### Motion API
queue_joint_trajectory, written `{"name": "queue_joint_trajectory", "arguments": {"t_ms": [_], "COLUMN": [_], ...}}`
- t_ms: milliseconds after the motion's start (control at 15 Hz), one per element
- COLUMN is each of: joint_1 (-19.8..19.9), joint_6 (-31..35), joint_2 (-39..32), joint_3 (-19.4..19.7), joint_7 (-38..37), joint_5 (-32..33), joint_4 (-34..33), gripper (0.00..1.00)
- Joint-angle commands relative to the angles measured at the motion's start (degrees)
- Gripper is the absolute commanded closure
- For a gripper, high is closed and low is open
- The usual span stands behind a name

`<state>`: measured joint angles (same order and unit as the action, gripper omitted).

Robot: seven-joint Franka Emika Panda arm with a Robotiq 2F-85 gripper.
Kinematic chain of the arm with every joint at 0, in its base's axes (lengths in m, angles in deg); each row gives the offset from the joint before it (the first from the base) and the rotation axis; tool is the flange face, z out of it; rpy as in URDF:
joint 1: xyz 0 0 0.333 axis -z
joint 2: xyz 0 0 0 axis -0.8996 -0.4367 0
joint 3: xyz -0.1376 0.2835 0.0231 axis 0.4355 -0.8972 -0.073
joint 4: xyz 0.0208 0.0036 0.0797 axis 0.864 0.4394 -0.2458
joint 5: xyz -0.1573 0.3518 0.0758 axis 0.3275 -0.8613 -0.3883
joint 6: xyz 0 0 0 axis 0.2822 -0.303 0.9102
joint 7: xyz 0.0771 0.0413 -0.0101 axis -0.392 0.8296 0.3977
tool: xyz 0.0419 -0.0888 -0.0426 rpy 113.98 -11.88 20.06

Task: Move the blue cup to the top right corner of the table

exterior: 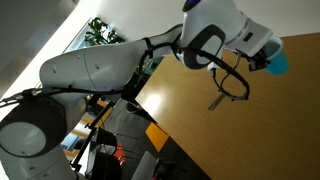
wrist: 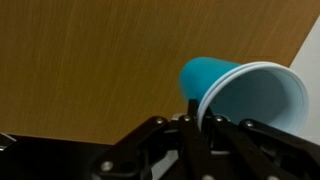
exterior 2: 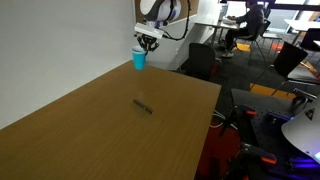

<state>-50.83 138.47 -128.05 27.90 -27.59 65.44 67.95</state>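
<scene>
The blue cup is light blue with a pale rim and sits in my gripper at the far corner of the wooden table. In an exterior view the cup shows just past my gripper, low over the table. In the wrist view the cup lies tilted with its pale mouth toward the camera, and my gripper's fingers are shut on its rim. Whether the cup touches the table I cannot tell.
A thin dark pen-like object lies mid-table and also shows in an exterior view. Office chairs, desks and a seated person are beyond the table's far edge. A white wall runs along one side.
</scene>
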Motion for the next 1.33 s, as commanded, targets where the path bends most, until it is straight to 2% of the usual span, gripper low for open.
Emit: {"name": "queue_joint_trajectory", "arguments": {"t_ms": [0,867,1000,1267], "joint_1": [1.1,3.7,3.8,4.0], "joint_6": [-3.2,-8.4,-9.0,-9.5], "joint_2": [-3.1,-9.4,-10.0,-10.8], "joint_3": [-0.2,-0.6,-0.7,-0.8], "joint_7": [-2.4,-4.5,-5.4,-6.3], "joint_5": [-0.4,-0.6,-0.6,-0.5], "joint_4": [-4.3,-11.1,-11.8,-12.9], "gripper": [0.99,0.99,0.68,0.40]}}
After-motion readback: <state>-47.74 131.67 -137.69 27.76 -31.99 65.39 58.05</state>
